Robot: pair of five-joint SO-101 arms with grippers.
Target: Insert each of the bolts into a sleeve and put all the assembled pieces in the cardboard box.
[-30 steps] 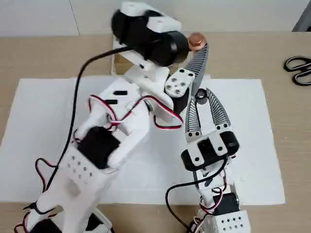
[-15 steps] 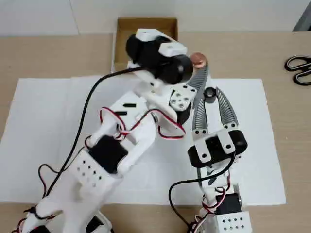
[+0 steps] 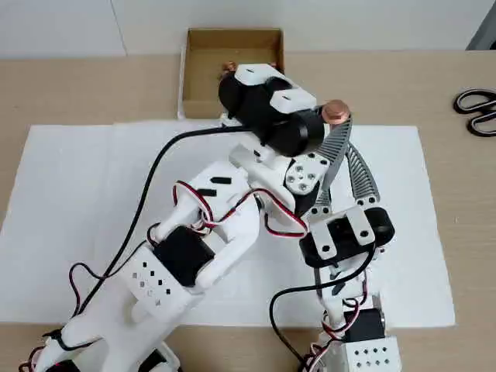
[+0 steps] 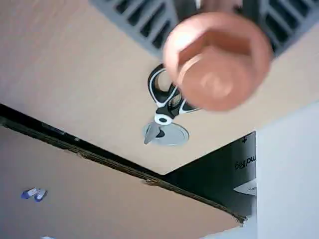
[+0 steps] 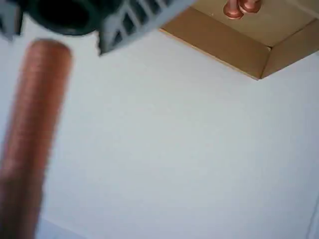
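My left gripper [image 3: 335, 118] is shut on a copper bolt [image 3: 335, 111], held over the white sheet right of the cardboard box [image 3: 186, 70]. The bolt's head [image 4: 218, 59] sits between the grey fingers [image 4: 139, 15] in the left wrist view. Directly beside it, my right gripper [image 3: 342, 157] is shut on a black sleeve [image 5: 64, 16]. The bolt's threaded shaft [image 5: 34, 134] ends close to the sleeve's opening; whether they touch cannot be told. A copper piece [image 5: 241, 7] lies inside the box [image 5: 234, 47].
A white paper sheet [image 3: 85, 194] covers the middle of the wooden table. Black-handled scissors [image 3: 474, 110] lie at the far right edge, and appear as scissors [image 4: 167, 99] in the left wrist view. The left arm's body crosses the sheet diagonally.
The left arm has swung right and toward the front with the bolt, uncovering the box. The right gripper with the sleeve has shifted slightly right, and the two grippers are now close together.
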